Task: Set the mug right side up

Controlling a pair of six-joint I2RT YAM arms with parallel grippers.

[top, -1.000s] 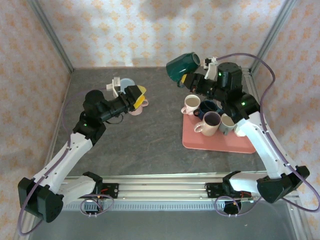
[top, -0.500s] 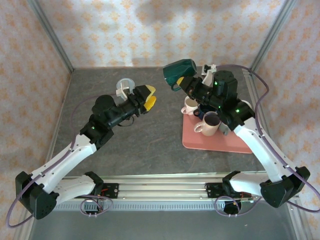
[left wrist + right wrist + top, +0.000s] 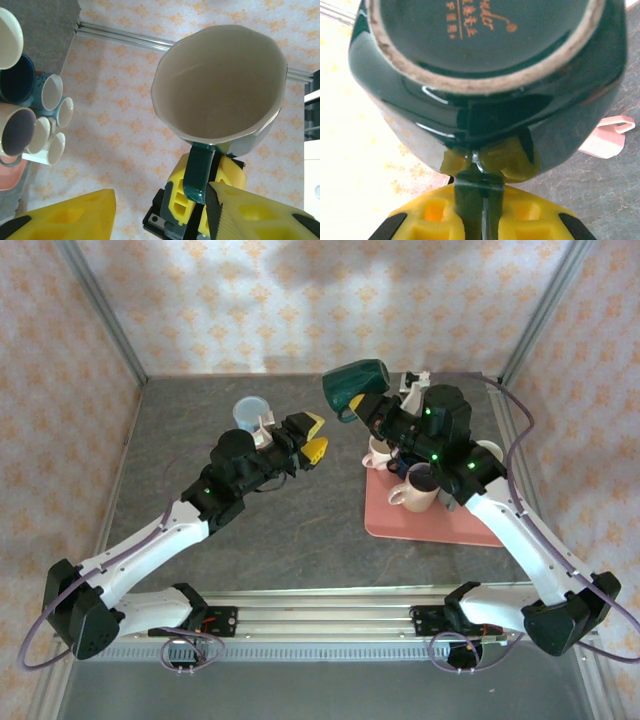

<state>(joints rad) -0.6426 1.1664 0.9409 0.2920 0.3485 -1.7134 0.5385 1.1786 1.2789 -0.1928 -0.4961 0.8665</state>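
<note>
1. Above the back of the table (image 3: 300,530), just beside the far left corner of the pink tray (image 3: 440,527), the dark green mug (image 3: 355,383) hangs in the air, tipped on its side; its mouth points toward the left arm and its base toward the right wrist.
2. The right gripper (image 3: 360,406) is clamped on the mug's handle (image 3: 199,170); the right wrist view shows the handle pinched between the yellow fingers (image 3: 512,160), and the mug's base with an unglazed ring and orange lettering.
3. The left gripper (image 3: 318,434) is spread wide and grasps nothing; it sits near the mug, aimed at it but apart from it; in the left wrist view its two yellow fingers (image 3: 65,217) frame the cream inside of the mug.
4. On the tray stands a cluster of other mugs (image 3: 415,485), mouths up, close against one another.
5. A light blue cup (image 3: 248,412) stands on the table behind the left gripper; a pink piece (image 3: 605,137) lies on the grey surface in the right wrist view; what it is I cannot tell.
</note>
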